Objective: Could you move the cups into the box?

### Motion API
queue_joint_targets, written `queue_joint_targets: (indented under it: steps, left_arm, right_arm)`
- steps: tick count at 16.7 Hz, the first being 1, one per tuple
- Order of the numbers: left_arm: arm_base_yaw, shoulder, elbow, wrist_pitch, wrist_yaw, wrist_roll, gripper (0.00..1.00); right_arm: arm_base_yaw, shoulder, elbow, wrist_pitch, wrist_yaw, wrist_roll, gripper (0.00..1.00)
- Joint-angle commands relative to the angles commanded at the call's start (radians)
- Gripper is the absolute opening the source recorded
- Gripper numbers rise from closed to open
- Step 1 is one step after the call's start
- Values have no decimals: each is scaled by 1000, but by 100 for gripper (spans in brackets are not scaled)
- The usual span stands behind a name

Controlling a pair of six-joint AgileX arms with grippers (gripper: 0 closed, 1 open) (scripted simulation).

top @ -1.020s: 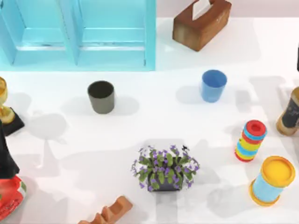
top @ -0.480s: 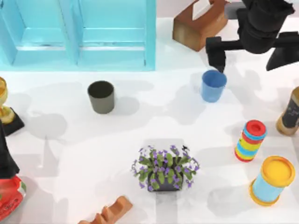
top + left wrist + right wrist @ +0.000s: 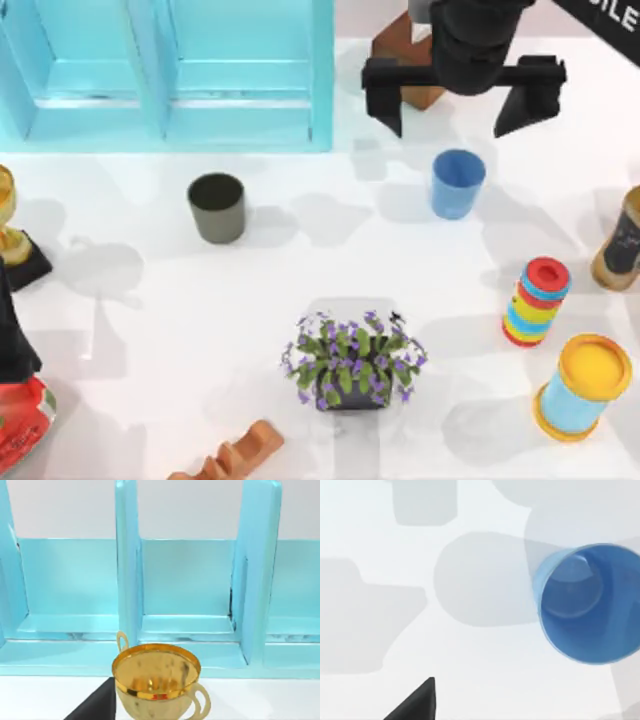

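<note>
White letters "ILE" show on the right arm. The right gripper hangs just beyond the blue cup, fingers spread wide, released. The olive-grey cup stands well left of it, near the box. Bare worktop lies between them.

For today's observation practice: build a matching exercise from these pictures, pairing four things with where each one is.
Things:
1. blue cup
2. olive cup
3. right gripper
4. trophy

Places:
a. in front of the crate, in the left wrist view
b. left of the plant, nearer the crate
c. above the blue cup
d. right half of the table

Pairs: 1-d, 2-b, 3-c, 4-a
</note>
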Motion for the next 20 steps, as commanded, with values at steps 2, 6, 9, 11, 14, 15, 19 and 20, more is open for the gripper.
queue_joint_targets:
  steps: [2, 6, 9, 11, 14, 15, 19, 20]
  left_arm:
    - [0, 0, 0, 0, 0, 0, 100]
    - [0, 0, 0, 0, 0, 0, 100]
    - [0, 0, 0, 0, 0, 0, 100]
    - [0, 0, 0, 0, 0, 0, 100]
    - [0, 0, 0, 0, 0, 0, 100]
    - [0, 0, 0, 0, 0, 0, 100]
    - [0, 0, 0, 0, 0, 0, 100]
    - [0, 0, 0, 0, 0, 0, 100]
  right_arm:
    - [3, 6, 12, -3, -1, 5, 100]
    - [-2, 3, 10, -2, -1, 4, 100]
    - [-3, 15, -25, 39, -2, 0, 100]
    - [-6, 36, -79, 118, -2, -4, 100]
    - [-11, 73, -171, 261, -3, -9, 100]
    - [-12, 83, -195, 290, -3, -10, 100]
    - [-14, 94, -219, 318, -3, -11, 100]
    - [-14, 94, -219, 318, -3, -11, 100]
